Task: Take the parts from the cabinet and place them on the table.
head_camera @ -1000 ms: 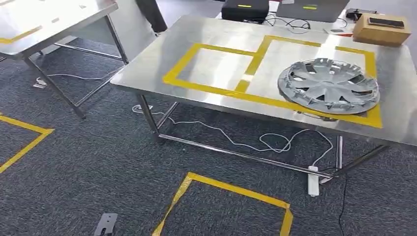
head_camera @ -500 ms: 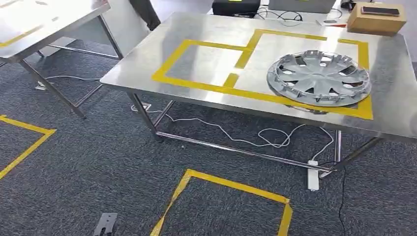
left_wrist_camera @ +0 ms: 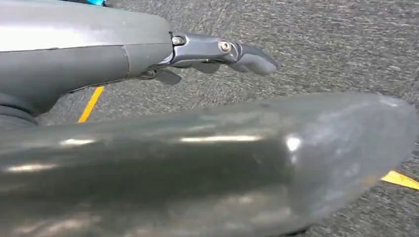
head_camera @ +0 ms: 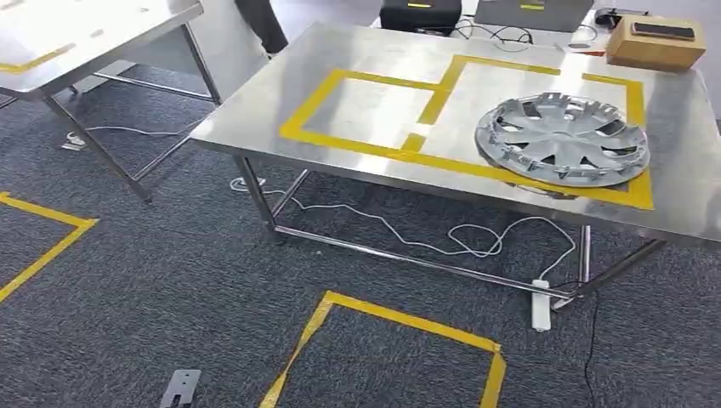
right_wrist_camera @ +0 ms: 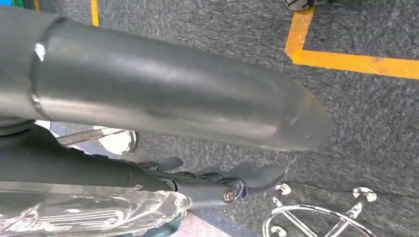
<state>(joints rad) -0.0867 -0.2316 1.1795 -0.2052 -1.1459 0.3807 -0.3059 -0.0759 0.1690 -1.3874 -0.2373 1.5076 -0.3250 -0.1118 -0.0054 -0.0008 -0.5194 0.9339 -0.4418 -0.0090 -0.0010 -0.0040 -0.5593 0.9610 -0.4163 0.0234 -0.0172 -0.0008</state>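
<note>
A silver wheel cover (head_camera: 561,140) lies flat on the steel table (head_camera: 255,127), inside the right-hand yellow tape frame, with its near rim over the tape. The left-hand tape frame (head_camera: 308,110) has nothing in it. My left hand (left_wrist_camera: 217,49) hangs over the dark carpet with its fingers (left_wrist_camera: 252,58) stretched out and nothing in it. My right hand (right_wrist_camera: 232,182) also hangs above the carpet with its fingers (right_wrist_camera: 262,175) straight and holds nothing. The cabinet is outside these views.
A second steel table (head_camera: 85,25) stands at the far left. A cardboard box (head_camera: 655,42) and a black case (head_camera: 421,15) sit at the main table's far edge. Cables and a power strip (head_camera: 541,304) lie under it. Yellow tape (head_camera: 391,319) marks the carpet. A person's dark leg (head_camera: 259,21) stands behind.
The whole head picture swayed left and then back right, so the camera moved. The wheel cover stays where it was on the table.
</note>
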